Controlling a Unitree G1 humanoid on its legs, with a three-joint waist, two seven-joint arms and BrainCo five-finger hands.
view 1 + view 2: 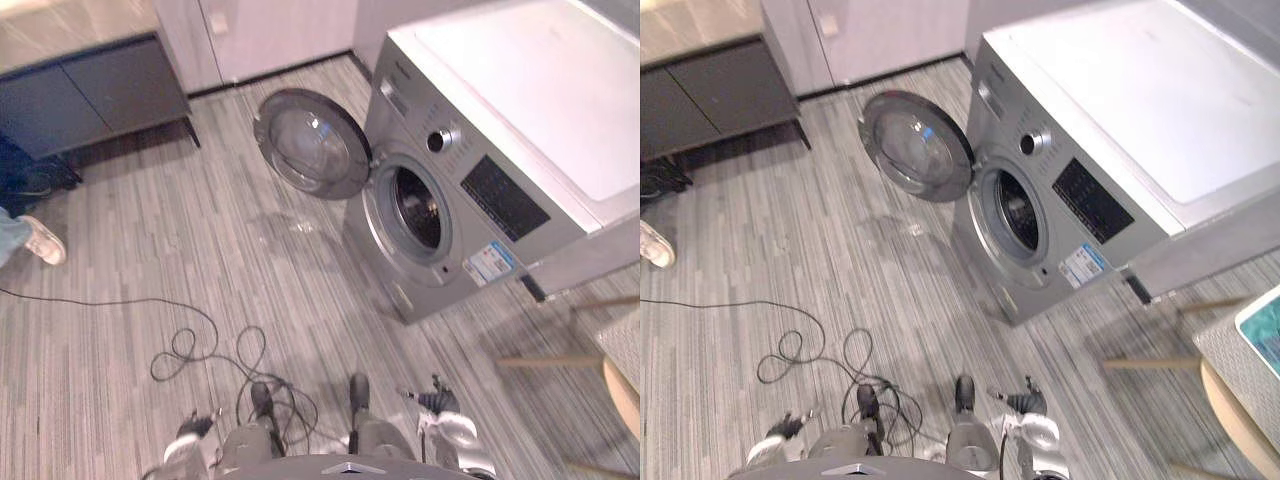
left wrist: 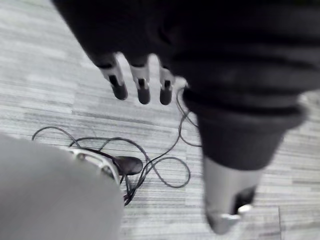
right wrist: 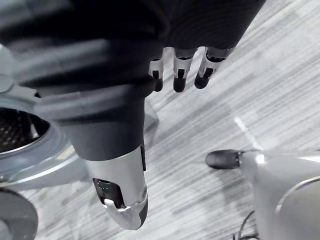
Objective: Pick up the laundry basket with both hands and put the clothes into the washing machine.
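- Washing machine point(image 1: 470, 190): stands on the floor point(image 1: 200, 250) towards its right edge; round door point(image 1: 310, 143) swung wide open, drum mouth point(image 1: 415, 208) exposed.
- Left robot hand point(image 2: 143, 86): fingers straight and relaxed over the floor, holding nothing.
- Right robot hand point(image 3: 179, 75): likewise slack and empty, near the machine's front.
- Progress, as judged: only the door is ready. The basket is not yet lifted and no clothes are loaded.

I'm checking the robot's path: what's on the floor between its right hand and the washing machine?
Nothing: the eye views show bare striped floor between the right hand and the washing machine, whose door stands open.
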